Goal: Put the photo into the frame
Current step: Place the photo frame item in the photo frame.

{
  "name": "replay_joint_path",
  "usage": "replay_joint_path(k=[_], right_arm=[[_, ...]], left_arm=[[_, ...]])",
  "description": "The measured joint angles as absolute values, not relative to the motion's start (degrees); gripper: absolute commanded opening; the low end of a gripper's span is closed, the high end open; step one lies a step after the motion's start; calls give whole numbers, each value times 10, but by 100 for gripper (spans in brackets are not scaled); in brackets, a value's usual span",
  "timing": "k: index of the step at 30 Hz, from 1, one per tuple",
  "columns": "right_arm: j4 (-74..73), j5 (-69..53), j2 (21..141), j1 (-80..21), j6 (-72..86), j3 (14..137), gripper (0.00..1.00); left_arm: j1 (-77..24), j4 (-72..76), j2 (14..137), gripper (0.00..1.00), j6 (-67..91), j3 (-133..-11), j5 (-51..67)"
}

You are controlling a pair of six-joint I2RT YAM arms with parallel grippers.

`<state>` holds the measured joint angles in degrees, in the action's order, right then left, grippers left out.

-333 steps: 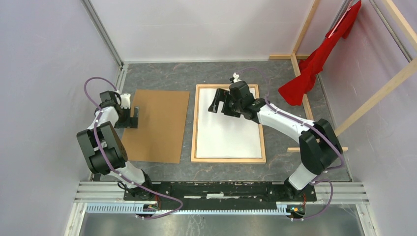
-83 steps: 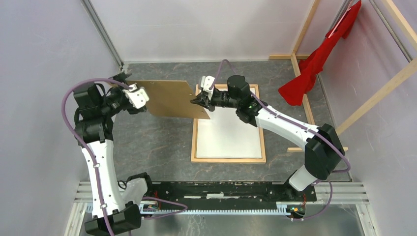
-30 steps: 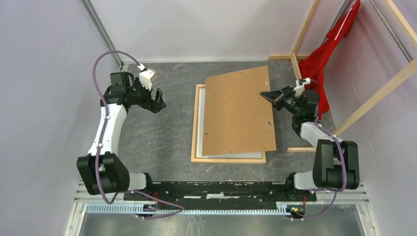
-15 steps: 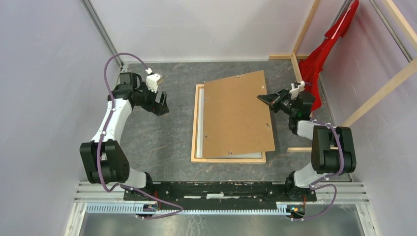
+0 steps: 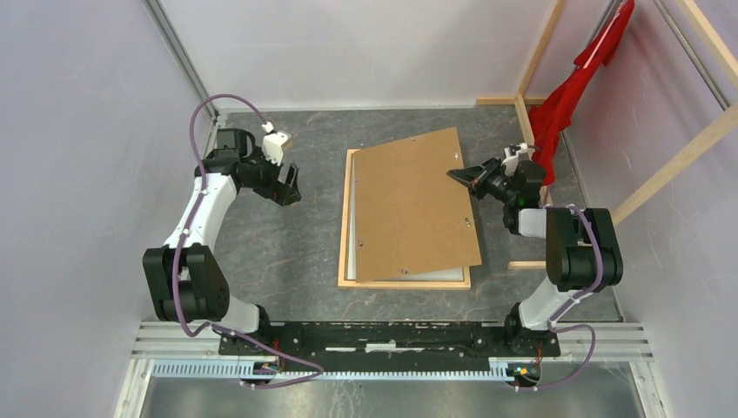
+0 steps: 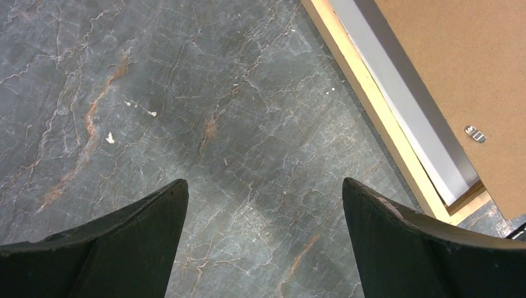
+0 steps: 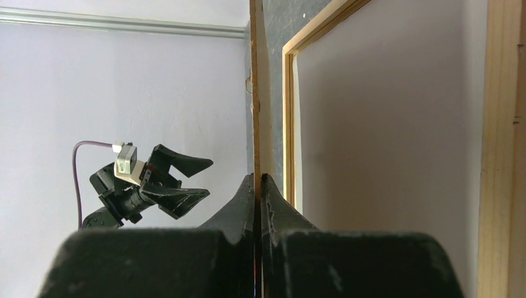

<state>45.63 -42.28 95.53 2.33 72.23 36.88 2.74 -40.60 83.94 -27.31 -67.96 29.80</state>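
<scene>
The light wood frame (image 5: pixel 405 283) lies flat on the dark stone table. Inside it the photo (image 5: pixel 444 273) rests white side up, showing only as a pale strip past the brown backing board (image 5: pixel 413 205). That board sits askew over the frame, its right edge raised. My right gripper (image 5: pixel 457 176) is shut on that edge; the right wrist view shows the board (image 7: pixel 254 93) edge-on between the tips (image 7: pixel 257 177), with the photo (image 7: pixel 384 124) and frame (image 7: pixel 499 124) beneath. My left gripper (image 5: pixel 290 185) hangs open over bare table (image 6: pixel 263 183), left of the frame (image 6: pixel 366 93).
A red cloth (image 5: pixel 566 96) hangs at the back right, close behind my right wrist. Long wooden rack beams (image 5: pixel 661 170) run along the right side. Pale walls close in the table on the left and at the back.
The right gripper has carried the board's edge leftward, bringing the board more squarely over the frame. The left gripper drifted slightly right and stays open.
</scene>
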Motion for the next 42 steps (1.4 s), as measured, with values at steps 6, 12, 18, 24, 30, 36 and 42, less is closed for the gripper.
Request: replay_joint_path(k=[6, 12, 18, 24, 30, 36, 42], right_arm=[[476, -419, 975, 17, 727, 371, 0], [497, -412, 991, 14, 735, 371, 0], [500, -403, 1003, 12, 736, 373, 0], [500, -398, 1013, 12, 732, 374, 0], [500, -398, 1016, 11, 731, 374, 0], [500, -398, 1021, 9, 727, 374, 0], [500, -398, 1021, 9, 724, 374, 0]], left_arm=[[27, -402, 839, 100, -273, -679, 287], [27, -402, 839, 100, -273, -678, 279], [27, -401, 839, 100, -273, -671, 269], [27, -399, 840, 100, -273, -656, 256], [27, -390, 850, 100, -273, -650, 245], [27, -388, 859, 100, -273, -648, 241], [27, -386, 866, 100, -273, -648, 239]])
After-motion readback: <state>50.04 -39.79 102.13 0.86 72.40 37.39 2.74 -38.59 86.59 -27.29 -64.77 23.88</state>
